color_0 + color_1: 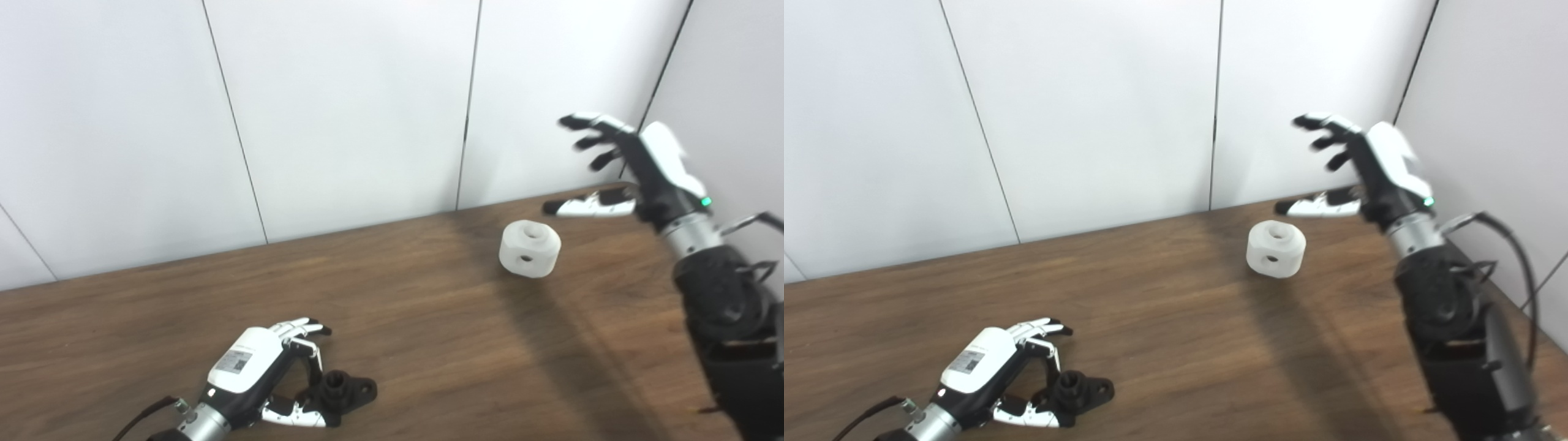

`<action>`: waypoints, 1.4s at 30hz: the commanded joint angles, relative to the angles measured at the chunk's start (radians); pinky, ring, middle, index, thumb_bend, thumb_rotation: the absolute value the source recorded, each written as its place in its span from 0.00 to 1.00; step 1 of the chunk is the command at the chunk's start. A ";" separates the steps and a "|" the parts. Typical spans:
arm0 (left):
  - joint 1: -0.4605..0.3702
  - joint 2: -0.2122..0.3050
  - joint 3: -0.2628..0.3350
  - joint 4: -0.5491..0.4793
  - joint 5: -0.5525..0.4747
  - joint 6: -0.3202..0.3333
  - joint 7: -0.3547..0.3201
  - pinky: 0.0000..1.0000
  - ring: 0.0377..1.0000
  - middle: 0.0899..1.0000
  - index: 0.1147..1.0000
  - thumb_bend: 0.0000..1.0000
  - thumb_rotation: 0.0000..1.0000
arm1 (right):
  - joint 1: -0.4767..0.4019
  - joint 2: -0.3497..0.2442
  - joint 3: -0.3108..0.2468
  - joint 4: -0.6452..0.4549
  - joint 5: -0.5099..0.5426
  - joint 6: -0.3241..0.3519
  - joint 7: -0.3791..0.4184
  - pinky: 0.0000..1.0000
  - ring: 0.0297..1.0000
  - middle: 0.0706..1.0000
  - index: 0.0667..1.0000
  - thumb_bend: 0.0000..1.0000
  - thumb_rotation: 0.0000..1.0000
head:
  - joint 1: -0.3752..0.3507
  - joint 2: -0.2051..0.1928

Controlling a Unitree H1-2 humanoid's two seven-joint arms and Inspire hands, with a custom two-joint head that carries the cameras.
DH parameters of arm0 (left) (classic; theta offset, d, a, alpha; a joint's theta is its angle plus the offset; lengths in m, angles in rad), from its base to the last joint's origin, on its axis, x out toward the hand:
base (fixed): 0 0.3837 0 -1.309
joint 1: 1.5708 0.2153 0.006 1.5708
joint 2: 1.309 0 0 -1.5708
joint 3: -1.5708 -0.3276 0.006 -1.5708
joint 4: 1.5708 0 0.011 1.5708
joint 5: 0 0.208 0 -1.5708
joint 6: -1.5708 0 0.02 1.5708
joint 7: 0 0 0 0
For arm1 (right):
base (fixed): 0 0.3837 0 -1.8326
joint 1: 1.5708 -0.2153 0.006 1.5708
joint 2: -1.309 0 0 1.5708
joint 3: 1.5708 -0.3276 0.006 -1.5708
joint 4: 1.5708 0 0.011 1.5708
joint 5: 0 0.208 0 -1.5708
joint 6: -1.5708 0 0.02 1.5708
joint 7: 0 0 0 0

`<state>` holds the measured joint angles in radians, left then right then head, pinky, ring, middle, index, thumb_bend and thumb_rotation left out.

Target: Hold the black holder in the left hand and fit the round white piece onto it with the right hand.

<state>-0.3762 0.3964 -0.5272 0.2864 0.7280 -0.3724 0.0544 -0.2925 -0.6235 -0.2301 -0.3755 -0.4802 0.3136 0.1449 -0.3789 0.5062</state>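
Note:
The black holder [343, 389] lies on the wooden table [429, 343] near the front left, its short post pointing up. My left hand [263, 373] rests around its left side, with a finger [313, 361] and the thumb [294, 418] on either side of it and the other fingers stretched out, so it is not closed. The round white piece [530, 248] with a top hole and a side hole sits on the table at the back right. My right hand [631, 168] is open, fingers spread, raised above and to the right of the white piece, not touching it.
White wall panels [343, 110] stand right behind the table's far edge, and a side wall [1488, 122] closes the right. The right forearm [729, 331] with loose cables hangs over the table's right part. Bare wood lies between the two objects.

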 commanded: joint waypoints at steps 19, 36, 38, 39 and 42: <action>0.057 0.071 -0.021 0.097 0.074 0.027 -0.030 0.81 0.86 0.80 0.42 0.52 0.05 | -0.027 -0.131 0.098 0.182 0.037 0.140 0.232 0.80 0.97 1.00 0.92 0.99 0.46 | -0.014 -0.010; 0.053 0.063 -0.023 0.096 0.078 0.026 -0.033 0.80 0.86 0.80 0.42 0.52 0.05 | -0.110 -0.101 0.236 0.438 0.062 0.095 0.220 0.78 0.97 1.00 1.00 1.00 0.37 | 0.003 -0.014; 0.055 0.065 -0.025 0.085 0.078 0.033 -0.046 0.81 0.86 0.80 0.42 0.52 0.05 | -0.119 -0.083 0.242 0.466 0.066 0.084 0.198 0.79 0.98 1.00 1.00 1.00 0.36 | 0.003 -0.014; 0.056 0.065 -0.025 0.081 0.078 0.035 -0.050 0.81 0.86 0.80 0.42 0.52 0.05 | -0.122 -0.079 0.243 0.474 0.068 0.080 0.191 0.80 0.98 1.00 1.00 1.00 0.36 | 0.003 -0.014; 0.061 0.065 -0.025 0.076 0.077 0.034 -0.048 0.80 0.85 0.80 0.42 0.52 0.05 | -0.122 -0.061 0.247 0.487 0.065 0.065 0.164 0.81 0.98 1.00 1.00 1.00 0.36 | 0.010 -0.013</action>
<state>-0.3732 0.4085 -0.5264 0.3031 0.7283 -0.3983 0.0890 -0.3709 -0.6688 0.0238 0.1194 -0.4159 0.4146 0.3406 -0.3682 0.4924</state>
